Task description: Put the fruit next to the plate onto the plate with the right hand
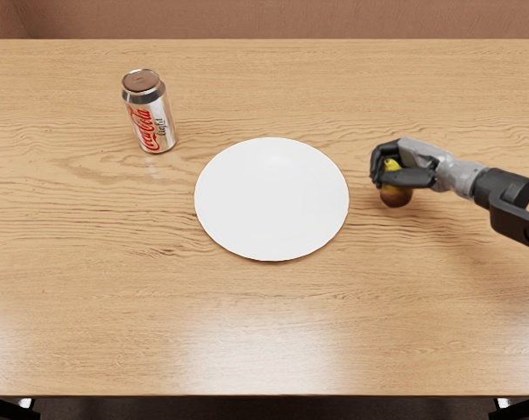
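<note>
A white round plate [271, 199] lies flat near the middle of the wooden table. To its right sits a small fruit [395, 197], brownish below and yellow on top, a short gap from the plate's rim. My right hand [392, 172] comes in from the right edge and has its dark fingers curled over the top of the fruit. The fruit's lower part still shows under the fingers, close to the tabletop; whether it touches the wood I cannot tell. The left arm does not show.
A silver and red soda can [149, 112] stands upright at the back left, well away from the plate. The table's far edge runs along the top of the picture, its near edge along the bottom.
</note>
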